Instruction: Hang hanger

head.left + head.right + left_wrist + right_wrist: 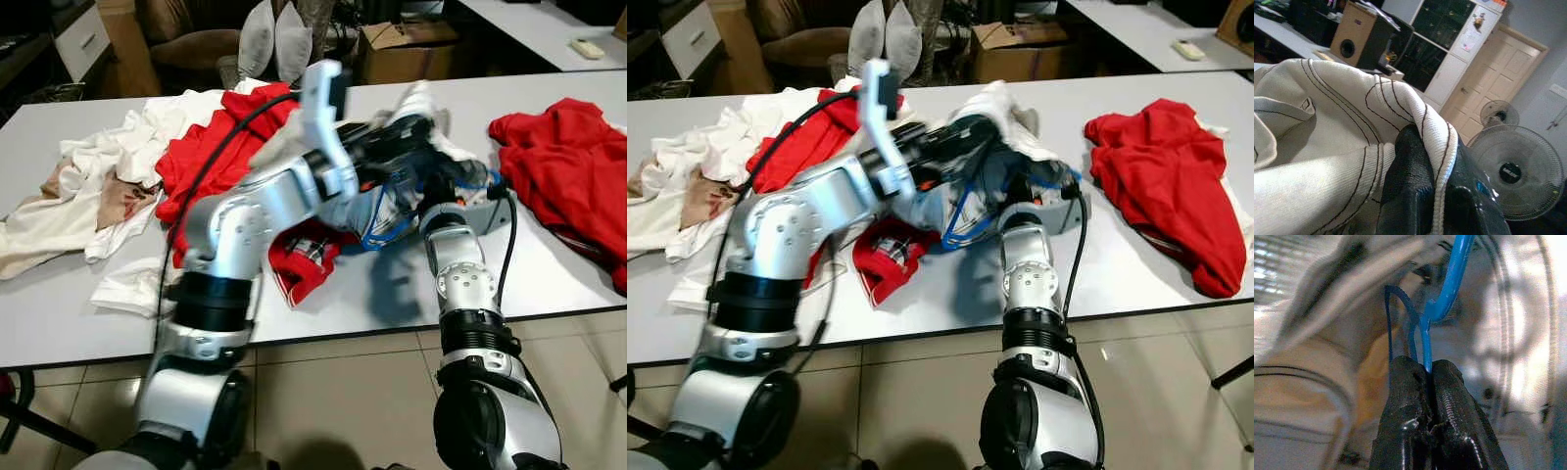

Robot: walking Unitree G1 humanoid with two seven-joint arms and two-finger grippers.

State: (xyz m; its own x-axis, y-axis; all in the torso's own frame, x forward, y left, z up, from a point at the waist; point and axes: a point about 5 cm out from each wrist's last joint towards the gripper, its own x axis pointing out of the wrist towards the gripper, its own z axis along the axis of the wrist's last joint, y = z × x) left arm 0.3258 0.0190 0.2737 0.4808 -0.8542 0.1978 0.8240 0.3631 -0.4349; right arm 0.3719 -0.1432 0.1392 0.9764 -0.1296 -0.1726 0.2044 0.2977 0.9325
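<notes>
- Right gripper (pixel 1427 377), closest in its wrist view, has its fingers pinched shut on the blue hanger (pixel 1449 289) over the white table (pixel 59 313).
- Left gripper (pixel 1422 196) clamps the pale garment (pixel 1327 147).
- Judged step: threading hanger into garment; next needs the collar spread.
- Cardboard box (pixel 407 49) behind: contents unclear.

left gripper (pixel 1422 161) wrapped in cream garment (pixel 1327 142), blue hanger (pixel 1449 289) mostly cloth-covered

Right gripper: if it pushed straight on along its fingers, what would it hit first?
Probably the pale garment directly behind the blue hanger that the right gripper is pinching; depth is unclear, but fabric surrounds the hanger.
</notes>
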